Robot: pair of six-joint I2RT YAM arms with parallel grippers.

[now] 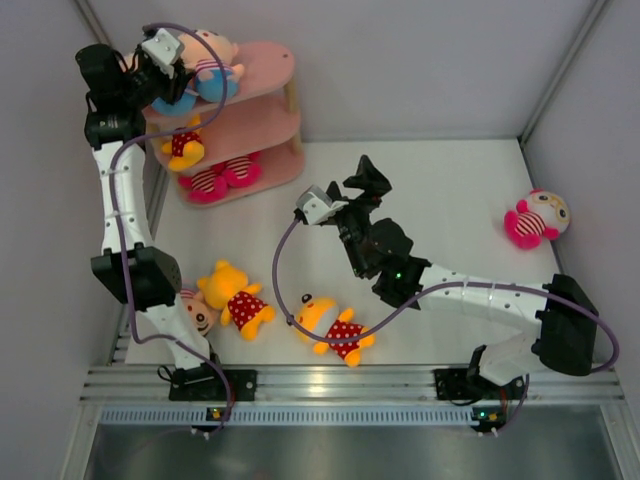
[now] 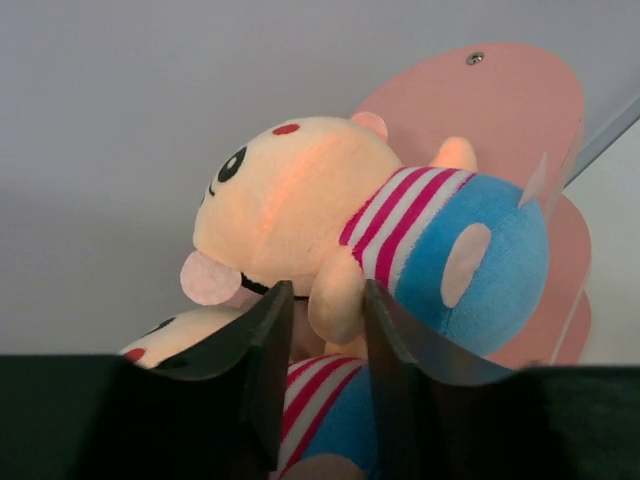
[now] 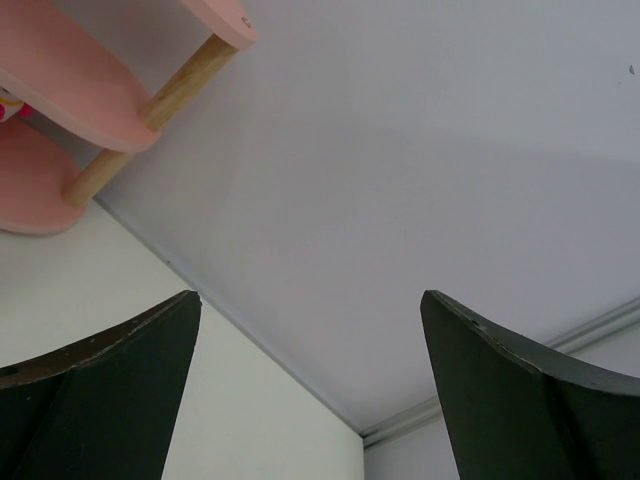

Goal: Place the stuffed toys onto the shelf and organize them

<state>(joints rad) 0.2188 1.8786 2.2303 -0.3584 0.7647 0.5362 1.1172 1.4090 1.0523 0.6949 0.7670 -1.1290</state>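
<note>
The pink three-tier shelf [image 1: 262, 118] stands at the back left. My left gripper [image 1: 172, 84] is at its top tier; in the left wrist view the gripper [image 2: 328, 297] is partly open at a boy doll [image 2: 318, 408] in a striped shirt and blue shorts. A second boy doll [image 2: 400, 215] lies just above it on the top board [image 2: 500, 95], its arm between the fingertips. A yellow bear [image 1: 185, 148] sits on the middle tier and two pink dolls [image 1: 215, 179] on the bottom tier. My right gripper [image 1: 366, 184] is open and empty mid-table, also in its wrist view [image 3: 310, 300].
On the table lie two yellow bears [image 1: 237, 300] [image 1: 335, 326], a boy doll [image 1: 198, 313] partly under the left arm, and a pink doll [image 1: 537, 218] at the far right. Grey walls enclose the table on three sides. The shelf's posts show in the right wrist view [image 3: 180, 85].
</note>
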